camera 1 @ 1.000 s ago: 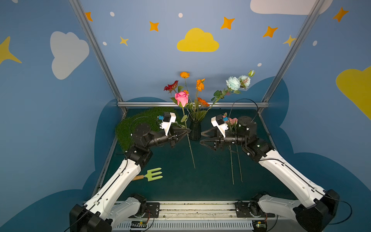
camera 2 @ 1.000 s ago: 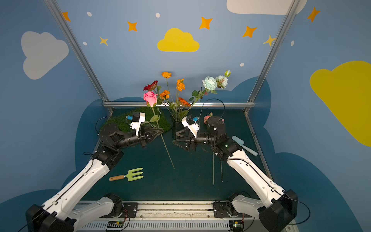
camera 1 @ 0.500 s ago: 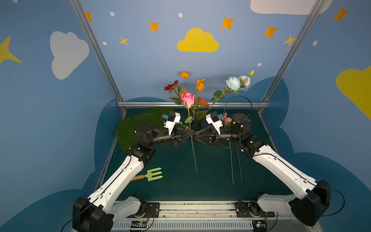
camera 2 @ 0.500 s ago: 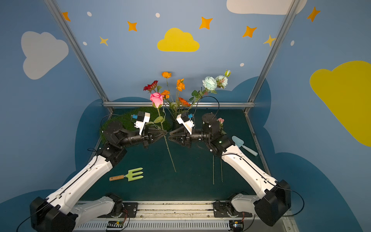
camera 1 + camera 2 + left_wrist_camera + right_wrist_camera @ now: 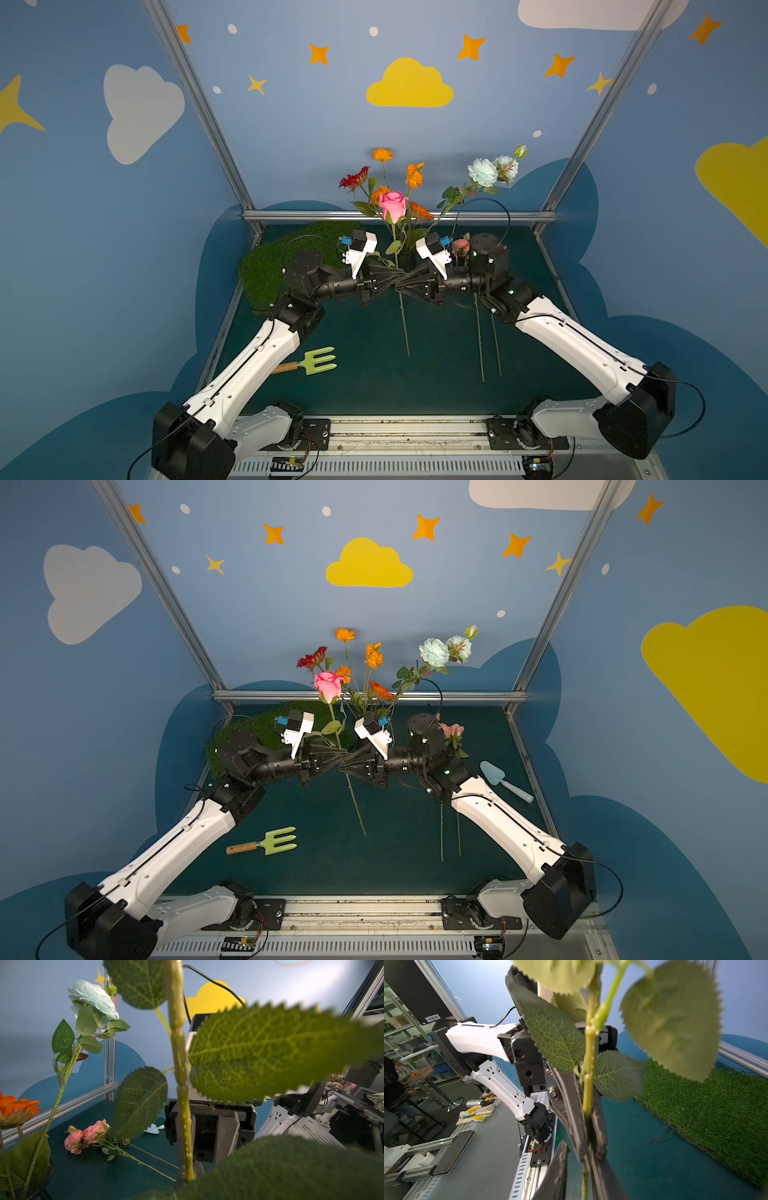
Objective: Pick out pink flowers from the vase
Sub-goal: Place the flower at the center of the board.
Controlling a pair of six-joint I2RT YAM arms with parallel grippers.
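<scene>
At the centre of both top views, the right gripper (image 5: 405, 282) has moved in from the right and narrowed around the pink rose (image 5: 393, 205) stem, meeting the left gripper (image 5: 395, 279), which stays clamped on it, clear of the vase (image 5: 406, 258). This looks like a handover toward the pink flowers (image 5: 86, 1135) lying on the tabletop (image 5: 436, 374).

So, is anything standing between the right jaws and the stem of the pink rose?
Nothing visible does. The pink rose has its stem running between the open jaws of the right gripper, next to where the left gripper clamps it; its leaves sit higher up.
</scene>
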